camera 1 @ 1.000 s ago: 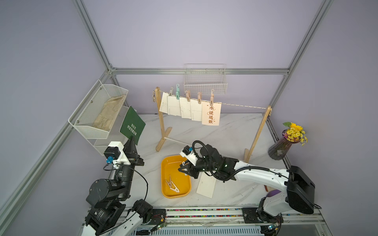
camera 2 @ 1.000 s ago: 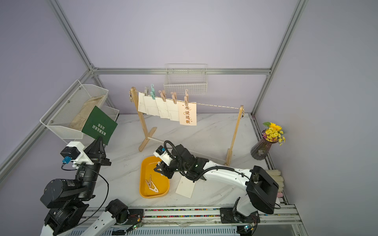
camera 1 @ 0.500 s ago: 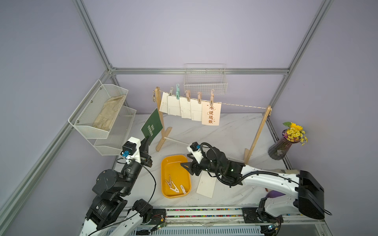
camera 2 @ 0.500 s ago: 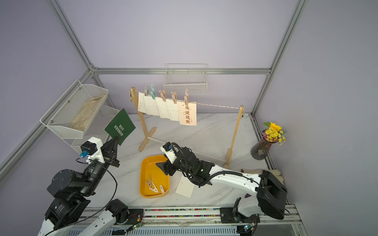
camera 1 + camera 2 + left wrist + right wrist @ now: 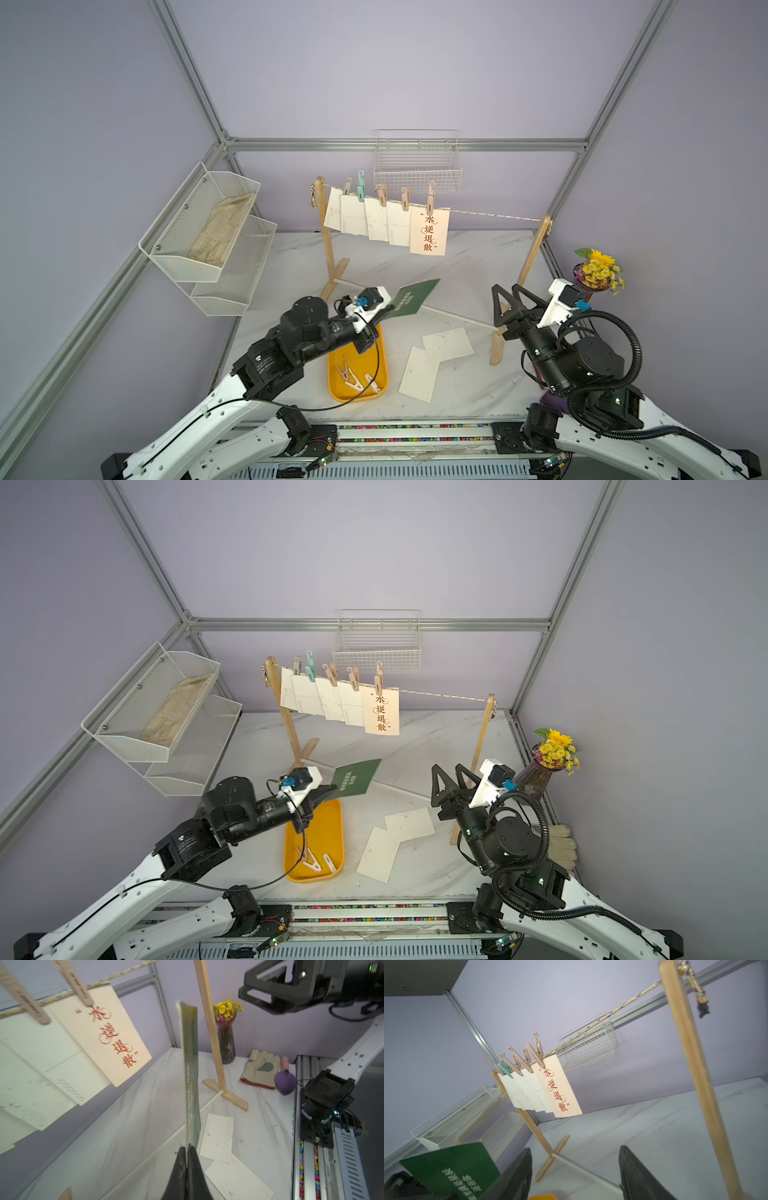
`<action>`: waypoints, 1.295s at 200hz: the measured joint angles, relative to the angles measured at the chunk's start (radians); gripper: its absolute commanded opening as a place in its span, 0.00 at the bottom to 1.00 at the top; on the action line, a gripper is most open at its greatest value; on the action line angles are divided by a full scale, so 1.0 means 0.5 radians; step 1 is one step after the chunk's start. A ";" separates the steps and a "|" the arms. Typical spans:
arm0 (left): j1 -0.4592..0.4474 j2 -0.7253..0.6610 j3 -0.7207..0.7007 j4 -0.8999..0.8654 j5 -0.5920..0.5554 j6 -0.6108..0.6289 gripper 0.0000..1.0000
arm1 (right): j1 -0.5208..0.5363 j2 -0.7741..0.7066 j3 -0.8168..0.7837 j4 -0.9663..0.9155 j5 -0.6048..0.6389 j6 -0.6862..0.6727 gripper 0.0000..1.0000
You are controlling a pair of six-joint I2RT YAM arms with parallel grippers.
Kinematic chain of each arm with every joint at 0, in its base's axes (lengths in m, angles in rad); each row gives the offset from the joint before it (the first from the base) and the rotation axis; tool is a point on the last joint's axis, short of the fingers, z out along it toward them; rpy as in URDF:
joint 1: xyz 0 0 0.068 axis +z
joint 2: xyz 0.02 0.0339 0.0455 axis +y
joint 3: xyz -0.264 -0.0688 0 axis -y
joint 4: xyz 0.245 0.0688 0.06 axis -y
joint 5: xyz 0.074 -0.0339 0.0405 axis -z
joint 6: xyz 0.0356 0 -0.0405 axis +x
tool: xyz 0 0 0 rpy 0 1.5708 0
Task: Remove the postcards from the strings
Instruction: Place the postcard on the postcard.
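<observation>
The string (image 5: 490, 214) runs between two wooden posts. Pegs hold several postcards on its left half: white ones (image 5: 376, 218) and a cream one with red Chinese characters (image 5: 429, 232) (image 5: 560, 1091). My left gripper (image 5: 387, 311) (image 5: 188, 1148) is shut on the corner of a dark green postcard (image 5: 415, 298) (image 5: 190, 1076), held above the table in front of the string. Two white postcards (image 5: 448, 345) (image 5: 419, 374) lie on the table. My right gripper (image 5: 506, 287) (image 5: 575, 1149) stands open and empty, raised beside the right post (image 5: 534, 253).
A yellow tray (image 5: 357, 399) with loose pegs sits under the left arm. A white rod (image 5: 457, 318) joins the posts' feet. Wire shelves (image 5: 208, 232) hang on the left wall, a wire basket (image 5: 417, 166) at the back. Flower vase (image 5: 596, 270) and glove (image 5: 259, 1070) at right.
The left arm swung the green postcard from beside the wire shelves to the middle. The right gripper opened over the tray, where another peg now lies, then drew back right and rose.
</observation>
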 measured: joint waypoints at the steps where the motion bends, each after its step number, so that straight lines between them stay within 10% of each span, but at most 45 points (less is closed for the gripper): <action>1: -0.018 0.009 0.000 -0.001 -0.010 0.004 0.00 | 0.000 0.000 0.002 -0.010 0.008 0.004 0.68; 35: -0.594 0.393 -0.022 0.006 -0.497 0.059 0.00 | 0.000 -0.010 0.092 -0.240 0.228 0.087 0.68; 83: -0.909 0.890 -0.116 0.131 -1.129 0.025 0.00 | 0.000 -0.182 0.082 -0.340 0.373 0.149 0.68; 166: -0.957 1.394 -0.114 0.322 -1.756 0.087 0.00 | 0.000 -0.227 0.072 -0.370 0.397 0.182 0.68; 259: -0.949 1.538 -0.098 0.364 -1.716 0.095 0.14 | 0.000 -0.312 0.026 -0.373 0.404 0.184 0.68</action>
